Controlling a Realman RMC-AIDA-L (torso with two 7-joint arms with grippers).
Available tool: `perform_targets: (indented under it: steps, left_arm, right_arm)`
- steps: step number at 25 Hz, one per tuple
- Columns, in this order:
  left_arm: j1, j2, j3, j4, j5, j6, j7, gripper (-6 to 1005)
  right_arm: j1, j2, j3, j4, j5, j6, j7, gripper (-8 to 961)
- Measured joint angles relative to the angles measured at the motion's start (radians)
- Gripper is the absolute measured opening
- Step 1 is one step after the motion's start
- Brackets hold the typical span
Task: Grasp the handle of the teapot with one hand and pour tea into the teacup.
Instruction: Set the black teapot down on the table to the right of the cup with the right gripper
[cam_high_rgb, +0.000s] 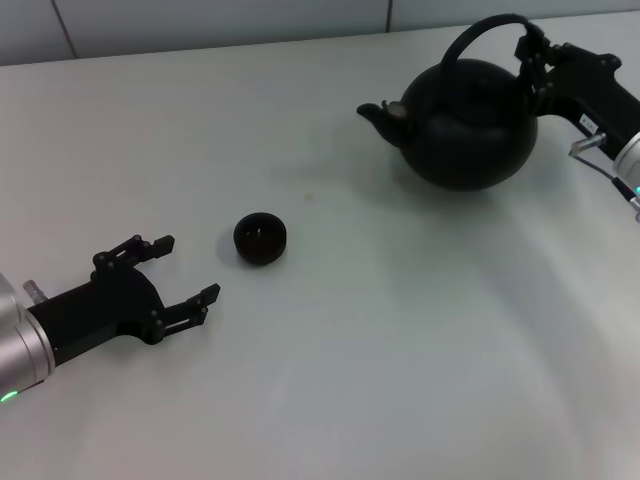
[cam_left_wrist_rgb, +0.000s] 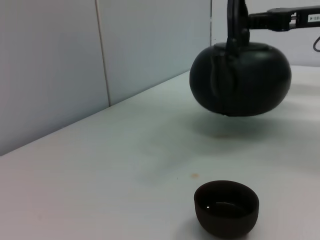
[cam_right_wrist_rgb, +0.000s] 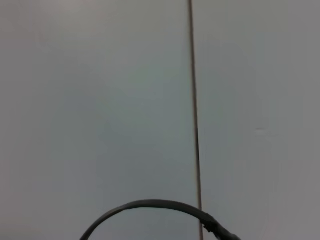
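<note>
even soft light, faint shadows, no glare

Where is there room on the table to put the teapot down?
The white table is bare in front of the teapot, which the right pincer holds lifted by the handle. It is crowded near the teacup and the open left pincer.

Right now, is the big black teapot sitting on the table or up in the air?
Up in the air. In the left wrist view the teapot hangs above the table with a gap and shadow beneath it; the right gripper holds its handle.
</note>
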Motion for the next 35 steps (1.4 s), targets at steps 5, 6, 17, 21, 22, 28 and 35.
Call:
perform_targets:
  steps: [5, 6, 17, 21, 22, 28, 35]
  left_arm:
    - [-0.001, -0.001, 0.000, 0.000, 0.000, 0.000, 0.002, 841]
    - [-0.001, -0.002, 0.000, 0.000, 0.000, 0.000, 0.005, 841]
    - [0.002, -0.003, 0.000, 0.000, 0.000, -0.001, 0.005, 841]
    - [0.002, -0.003, 0.000, 0.000, 0.000, -0.001, 0.005, 841]
    - [0.002, -0.003, 0.000, 0.000, 0.000, -0.001, 0.005, 841]
    - [0.004, -0.003, 0.000, 0.000, 0.000, 0.000, 0.005, 841]
    - [0.005, -0.003, 0.000, 0.000, 0.000, 0.000, 0.005, 841]
  right_arm:
    - [0.009, 0.000, -0.003, 0.021, 0.000, 0.020, -0.038, 81]
    - [0.009, 0.001, -0.001, 0.025, 0.000, 0.022, -0.046, 82]
    - [-0.002, 0.003, -0.006, 0.044, 0.000, 0.021, -0.061, 89]
    - [-0.011, 0.003, -0.007, 0.053, 0.000, 0.013, -0.084, 92]
    - [-0.013, 0.003, -0.008, 0.053, -0.001, 0.011, -0.087, 93]
    - [-0.044, 0.005, -0.035, 0.055, -0.010, -0.038, -0.089, 250]
    - [-0.171, 0.005, 0.059, 0.056, -0.002, -0.251, -0.077, 546]
